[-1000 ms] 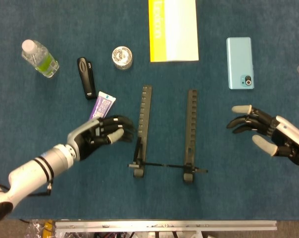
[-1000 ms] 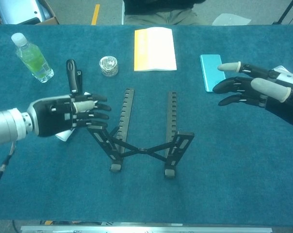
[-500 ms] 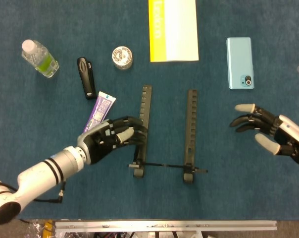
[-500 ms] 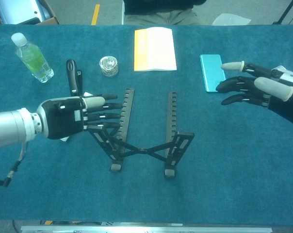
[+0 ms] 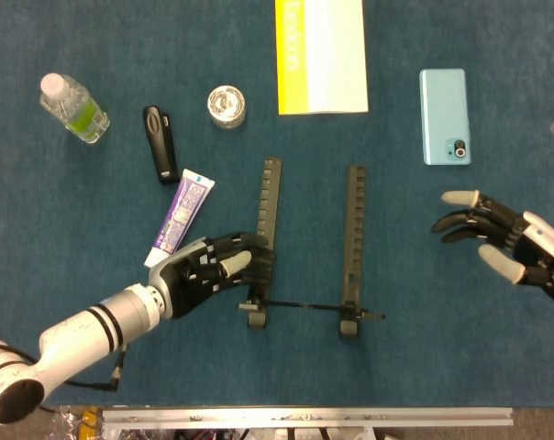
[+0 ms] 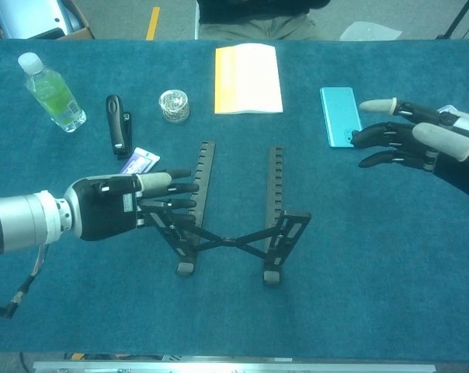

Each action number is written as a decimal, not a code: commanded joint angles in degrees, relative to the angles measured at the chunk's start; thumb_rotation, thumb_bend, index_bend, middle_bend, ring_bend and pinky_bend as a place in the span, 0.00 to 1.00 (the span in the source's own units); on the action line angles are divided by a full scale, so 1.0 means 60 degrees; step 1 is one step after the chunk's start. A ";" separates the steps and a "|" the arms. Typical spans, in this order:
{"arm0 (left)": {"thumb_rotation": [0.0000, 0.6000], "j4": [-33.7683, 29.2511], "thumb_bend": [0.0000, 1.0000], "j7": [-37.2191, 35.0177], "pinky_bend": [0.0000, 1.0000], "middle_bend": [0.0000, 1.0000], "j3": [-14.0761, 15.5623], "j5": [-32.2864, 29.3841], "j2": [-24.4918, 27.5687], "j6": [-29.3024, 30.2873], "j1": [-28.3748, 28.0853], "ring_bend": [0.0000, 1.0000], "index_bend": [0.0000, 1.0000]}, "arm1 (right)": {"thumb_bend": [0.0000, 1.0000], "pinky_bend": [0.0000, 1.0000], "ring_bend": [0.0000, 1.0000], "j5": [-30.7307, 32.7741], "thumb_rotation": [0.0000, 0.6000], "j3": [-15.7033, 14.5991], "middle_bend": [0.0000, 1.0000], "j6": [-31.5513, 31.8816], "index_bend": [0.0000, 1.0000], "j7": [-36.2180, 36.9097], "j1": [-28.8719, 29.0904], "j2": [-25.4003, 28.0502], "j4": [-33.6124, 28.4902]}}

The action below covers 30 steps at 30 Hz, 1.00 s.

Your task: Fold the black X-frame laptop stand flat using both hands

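The black X-frame laptop stand (image 5: 309,252) stands opened out in the middle of the blue table, its two notched rails apart and joined by a thin cross bar near the front. In the chest view the stand (image 6: 275,194) shows its crossed legs raised. My left hand (image 5: 210,269) hovers above the lower part of the left rail (image 5: 269,197), fingers stretched out over it; the chest view shows the same hand (image 6: 118,206) with fingertips at the left leg. My right hand (image 5: 511,243) hovers well right of the stand, fingers spread, holding nothing, and appears again (image 6: 417,144) near the phone.
Behind my left hand lie a toothpaste tube (image 5: 181,209), a black clip-like device (image 5: 160,142), a water bottle (image 5: 73,107) and a small metal tin (image 5: 227,105). A yellow-white booklet (image 5: 320,55) is at the back, a light blue phone (image 5: 445,115) at the right.
My left hand has slid right and toward the front edge until its fingers were over the stand's left rail, uncovering the toothpaste tube. My right hand has drifted slightly right.
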 commanded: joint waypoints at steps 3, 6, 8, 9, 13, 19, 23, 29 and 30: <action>1.00 -0.0035 0.47 -0.0149 0.27 0.37 0.0013 0.0073 -0.0006 -0.0178 0.0101 0.31 0.36 | 0.38 0.24 0.18 0.0018 0.58 -0.0004 0.30 0.0020 0.15 0.0032 -0.0026 -0.0001 0.0040; 1.00 -0.0078 0.47 -0.0222 0.27 0.37 0.0013 0.0139 0.0028 -0.0336 0.0136 0.31 0.36 | 0.38 0.24 0.18 0.0018 0.58 -0.0009 0.30 0.0039 0.15 0.0070 -0.0042 0.0001 0.0069; 1.00 -0.0130 0.47 -0.0288 0.27 0.37 0.0009 0.0186 0.0072 -0.0445 0.0148 0.31 0.36 | 0.38 0.24 0.18 0.0014 0.58 -0.0015 0.30 0.0036 0.15 0.0088 -0.0047 -0.0004 0.0081; 1.00 -0.0150 0.47 -0.0318 0.27 0.37 0.0009 0.0211 0.0091 -0.0478 0.0159 0.31 0.36 | 0.38 0.24 0.18 0.0015 0.58 -0.0022 0.30 0.0041 0.15 0.0106 -0.0056 -0.0008 0.0088; 1.00 -0.0194 0.47 -0.0380 0.27 0.37 0.0021 0.0300 0.0154 -0.0598 0.0186 0.31 0.36 | 0.38 0.24 0.18 0.0033 0.58 -0.0024 0.30 0.0038 0.15 0.0155 -0.0067 -0.0020 0.0123; 1.00 -0.0037 0.47 -0.0020 0.27 0.37 -0.0013 0.0518 0.0174 -0.0506 0.0229 0.31 0.36 | 0.38 0.24 0.18 0.0019 0.58 -0.0018 0.30 0.0039 0.15 0.0188 -0.0069 -0.0031 0.0157; 1.00 0.0217 0.47 0.1084 0.27 0.37 -0.0082 0.0639 0.0209 0.0152 0.0366 0.31 0.35 | 0.38 0.24 0.18 -0.0150 0.58 -0.0008 0.30 0.0167 0.15 -0.0117 -0.0100 -0.0034 0.0144; 1.00 0.0360 0.47 0.2789 0.27 0.37 -0.0128 0.0696 0.0515 0.1018 0.0551 0.30 0.35 | 0.38 0.24 0.17 -0.0567 0.58 0.0055 0.29 0.0494 0.15 -0.1357 -0.0221 -0.0090 0.0034; 1.00 0.0401 0.47 0.3190 0.27 0.37 -0.0128 0.0703 0.0590 0.1217 0.0604 0.30 0.35 | 0.38 0.24 0.17 -0.0626 0.58 0.0074 0.29 0.0529 0.15 -0.1673 -0.0247 -0.0111 -0.0020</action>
